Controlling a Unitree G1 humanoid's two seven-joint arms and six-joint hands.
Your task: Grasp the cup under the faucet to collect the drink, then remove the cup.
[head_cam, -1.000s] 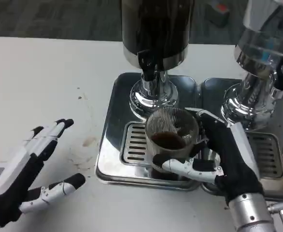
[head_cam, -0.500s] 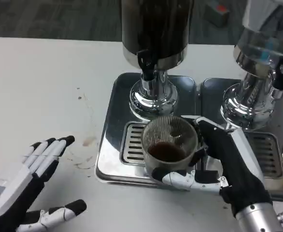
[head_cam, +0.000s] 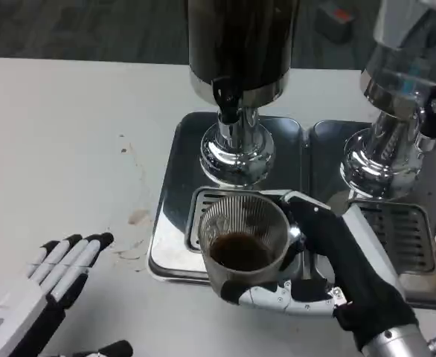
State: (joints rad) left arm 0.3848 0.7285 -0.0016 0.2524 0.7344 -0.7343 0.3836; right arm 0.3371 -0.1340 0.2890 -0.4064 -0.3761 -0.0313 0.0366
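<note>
A ribbed clear cup (head_cam: 244,242) with dark drink in its bottom is held by my right hand (head_cam: 337,268), whose fingers wrap its right side and lower front. The cup sits over the front edge of the steel drip tray (head_cam: 175,186), toward me and a little right of the black faucet (head_cam: 227,95) on the dark dispenser (head_cam: 240,44). My left hand (head_cam: 47,286) hovers open at the lower left over the white table, holding nothing, well clear of the cup.
A second dispenser (head_cam: 404,82) with its own drip tray (head_cam: 411,230) stands at the right. Brown stains (head_cam: 138,217) mark the table left of the tray. Bare white table lies to the left and in front.
My right hand has drawn the cup toward me and slightly left, away from under the faucet to the tray's front edge. My left hand has slid down toward the picture's bottom.
</note>
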